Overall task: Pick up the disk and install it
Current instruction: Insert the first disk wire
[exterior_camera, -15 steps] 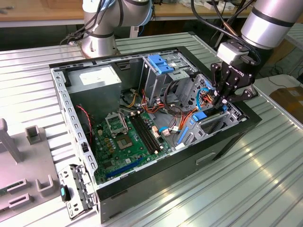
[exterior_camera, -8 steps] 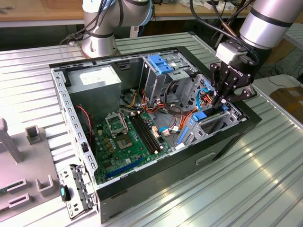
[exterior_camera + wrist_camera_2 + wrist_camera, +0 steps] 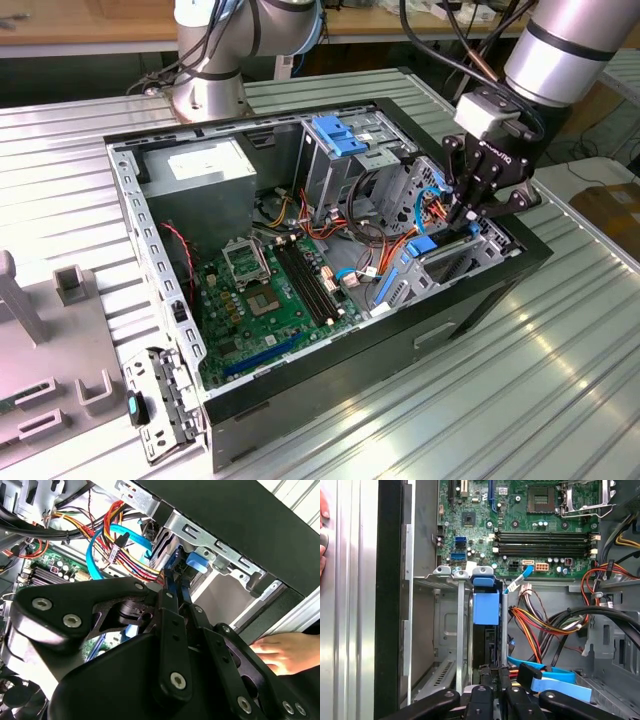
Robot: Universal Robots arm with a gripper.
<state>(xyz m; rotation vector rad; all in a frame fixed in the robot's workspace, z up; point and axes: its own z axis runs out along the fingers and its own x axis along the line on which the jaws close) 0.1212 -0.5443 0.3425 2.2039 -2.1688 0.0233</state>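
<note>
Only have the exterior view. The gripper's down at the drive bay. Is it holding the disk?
Observer: Looks like it. In the second wrist view the gripper is closed on a blue rail of the disk.
Operator: Is it in the bay?
Observer: In the first wrist view the disk stands on edge, its blue end between the upright walls of the metal bay.
Operator: Anything near the case?
Observer: In the second wrist view a person's hand rests just outside the case wall.
</note>
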